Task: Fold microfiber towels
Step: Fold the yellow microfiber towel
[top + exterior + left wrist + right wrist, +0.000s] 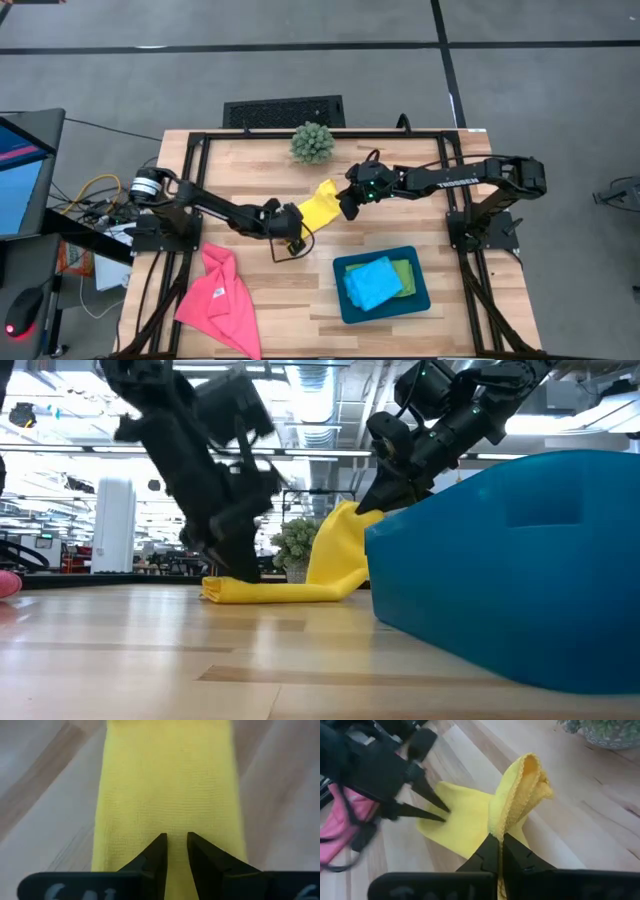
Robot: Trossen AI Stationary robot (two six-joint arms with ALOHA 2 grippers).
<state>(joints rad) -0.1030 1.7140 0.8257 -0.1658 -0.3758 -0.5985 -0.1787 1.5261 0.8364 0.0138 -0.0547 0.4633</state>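
The left gripper (297,232) is reaching down to the table (250,165), its fingers (156,854) standing only a narrow gap apart and pressing on one end of the yellow towel (320,205). In the left wrist view the yellow cloth is running straight out ahead of those fingers, flat on the wood. Whether the fingers are actually pinching the cloth or only bearing down on it, I cannot tell.

The right gripper (350,203) is hanging above the table at the towel's other end, its fingers closed on a bunched fold of the yellow towel and holding that end lifted. In the low view the towel is rising from the table up to the right gripper (378,500), while its far end is lying flat under the left gripper (228,572). The two grippers are sitting near each other, with the towel stretching between them.

The plant (312,143) is standing just beyond the right gripper, apart from it. The pink towel (220,300) is lying crumpled on the table below the left arm, well apart from the left gripper, partly hanging over the table's edge. The tray (345,303) is resting near the right gripper, on the side away from the plant, with the blue towel (372,283) lying folded inside it and the green towel (404,274) showing beneath and beside the blue one.
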